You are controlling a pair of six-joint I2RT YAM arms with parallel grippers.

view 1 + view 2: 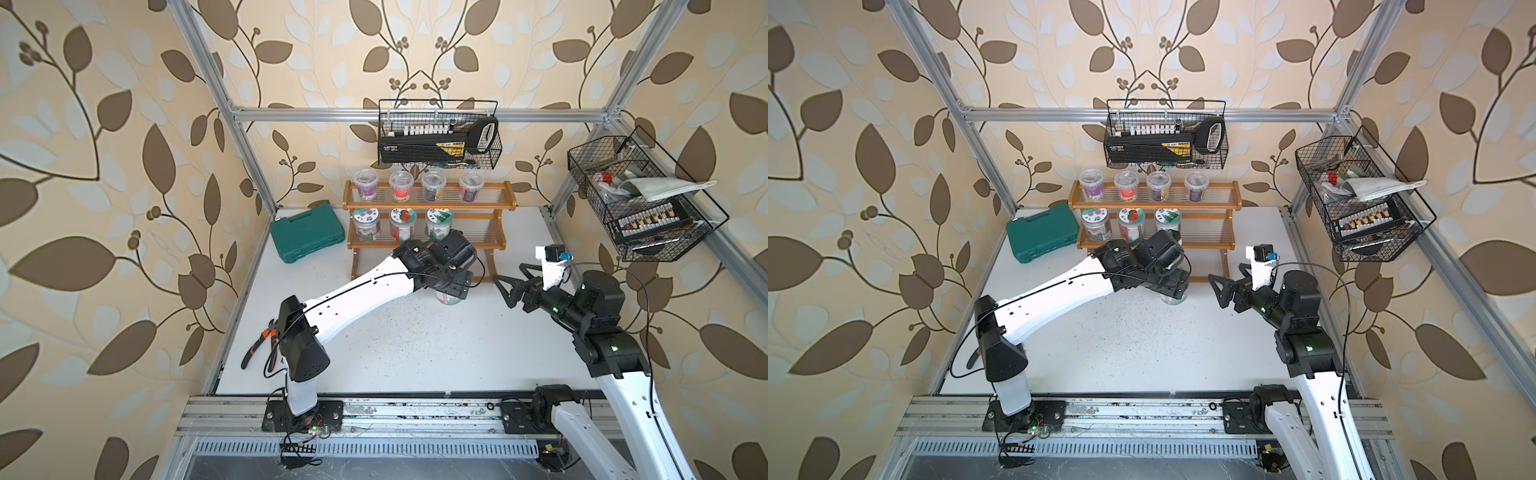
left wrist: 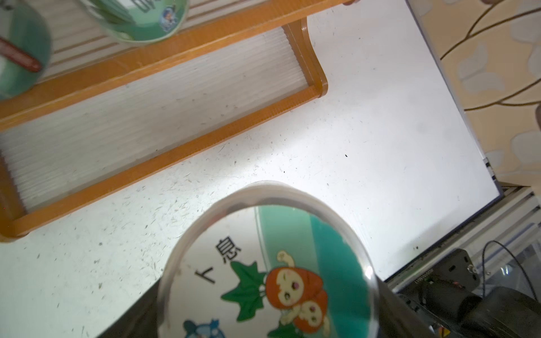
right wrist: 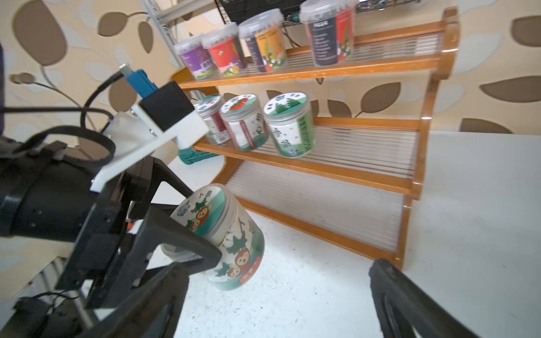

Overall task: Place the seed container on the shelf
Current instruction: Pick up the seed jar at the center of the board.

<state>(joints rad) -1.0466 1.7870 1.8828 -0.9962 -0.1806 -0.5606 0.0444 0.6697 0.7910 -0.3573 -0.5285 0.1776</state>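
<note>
Right wrist view: left claw clenched across upper body of seed jar, likely for steady carry. Jar well off counter, just before shelf; lowest tier bare. Right claw spread wide, empty, apart.

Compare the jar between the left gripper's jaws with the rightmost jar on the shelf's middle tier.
The seed container is clamped between the left gripper's jaws, off the shelf and in front of its lowest tier; the rightmost middle-tier jar stands free on the shelf. The seed container's lid shows orange cartoon vegetables with green leaves; the middle-tier jar's lid shows green spiky plants. Both are clear, round, lidded jars with green-and-white labels.
</note>
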